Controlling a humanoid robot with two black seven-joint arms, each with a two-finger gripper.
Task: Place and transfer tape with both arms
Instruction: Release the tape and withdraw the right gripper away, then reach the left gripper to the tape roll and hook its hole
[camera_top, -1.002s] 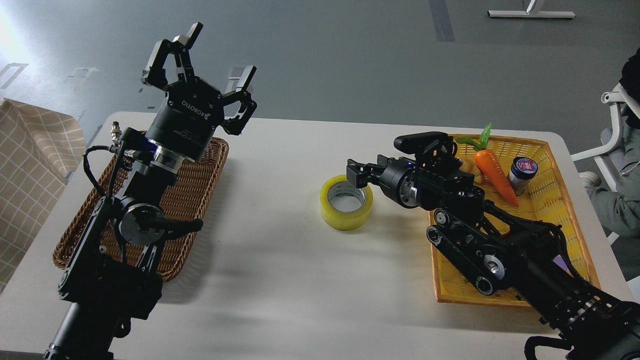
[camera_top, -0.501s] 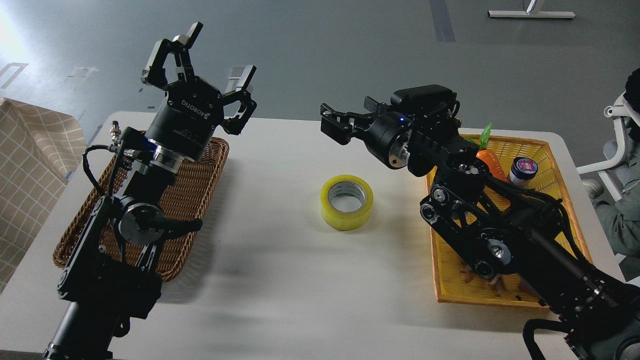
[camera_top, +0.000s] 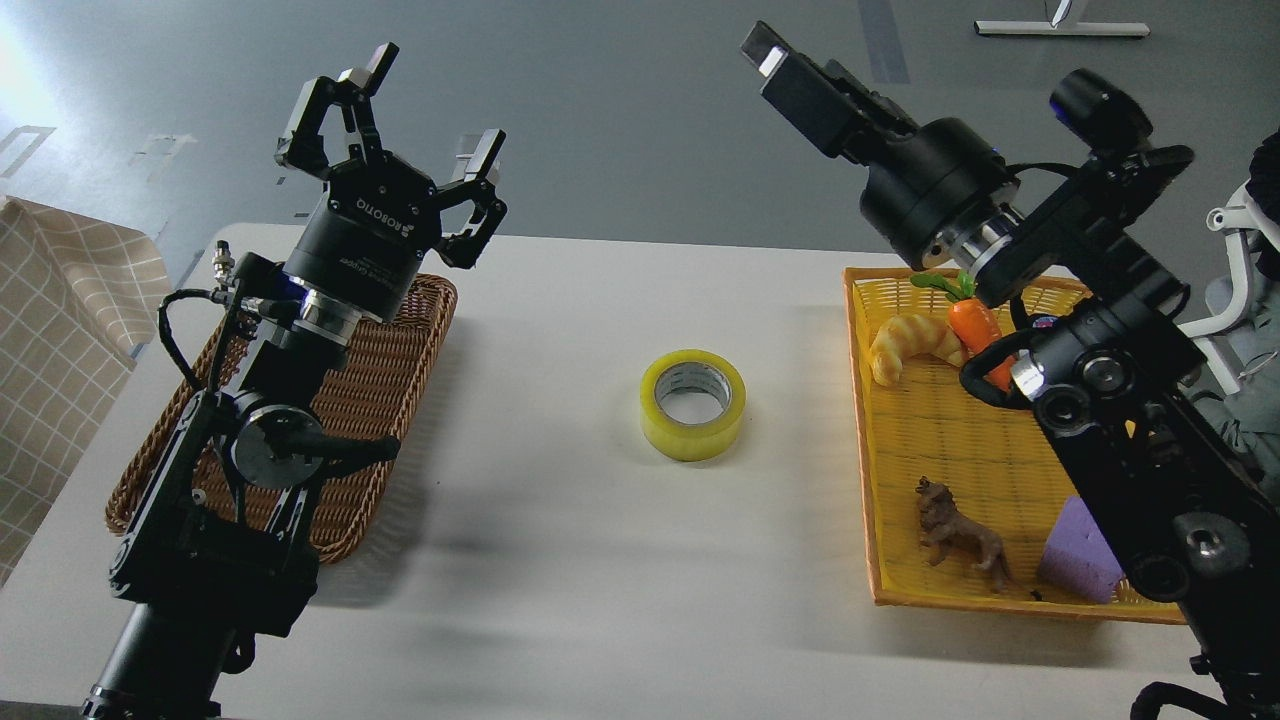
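Grey flooring stretches behind the pale, matt white worktop (camera_top: 560, 560), and on it the wide roll of translucent yellow packing tape (camera_top: 693, 404) with its grey-white core lies flat on its side, alone between the two baskets. A second ago my right end effector (camera_top: 775, 55) was down at the roll's rim; it has since let go, lifted and swung back, so it now hangs high above and beyond the roll, over the far edge of the shiny yellow plastic basket (camera_top: 868, 480). I see it nearly end-on, so I cannot tell whether its fingers are apart or together. My left end effector (camera_top: 420, 115) has barely moved and stands raised over the brown woven wicker basket (camera_top: 400, 360), fingers spread wide and holding nothing, with the roll well to its right and lower. I judge the placing half done and the pickup by my left arm the next step. The smooth, rigid ring should grip well across its wall.
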